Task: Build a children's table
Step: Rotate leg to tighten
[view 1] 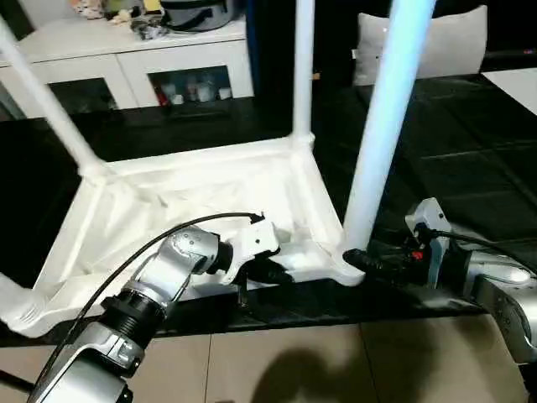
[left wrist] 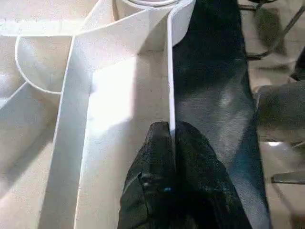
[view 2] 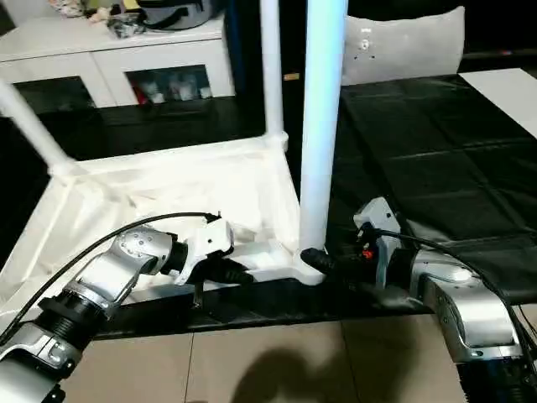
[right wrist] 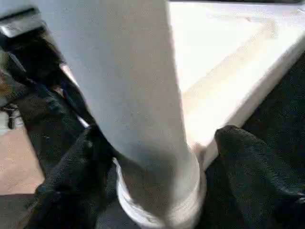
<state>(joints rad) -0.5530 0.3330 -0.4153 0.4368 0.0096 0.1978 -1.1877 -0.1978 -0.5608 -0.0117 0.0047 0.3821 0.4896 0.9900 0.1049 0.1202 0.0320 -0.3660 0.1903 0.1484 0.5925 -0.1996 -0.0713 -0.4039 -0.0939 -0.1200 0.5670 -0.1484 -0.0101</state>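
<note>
We see the table point(view 1: 210, 197) lying upside down on a dark surface, ribbed underside up, its legs rising from the corner sockets. Our left gripper point(left wrist: 172, 138) has its two black fingers point(left wrist: 152, 157) pressed together on the thin rim wall point(left wrist: 170, 86) of the tabletop's near edge, one finger on the inner face and one on the outer, so the wall stands pinched between them. Beyond those fingertips the rim runs on to the near corner socket. Our right gripper point(right wrist: 157, 157) is spread wide around the foot of the leg point(right wrist: 138, 95) planted in that same corner: one finger point(right wrist: 71, 167) lies against one side of the leg, and the other finger point(right wrist: 248, 157) stands off the opposite side with a small gap showing between it and the leg. In the head views the right fingertips reach the corner socket point(view 1: 346, 264) from the outside, while the left gripper grips the rim just beside it.
</note>
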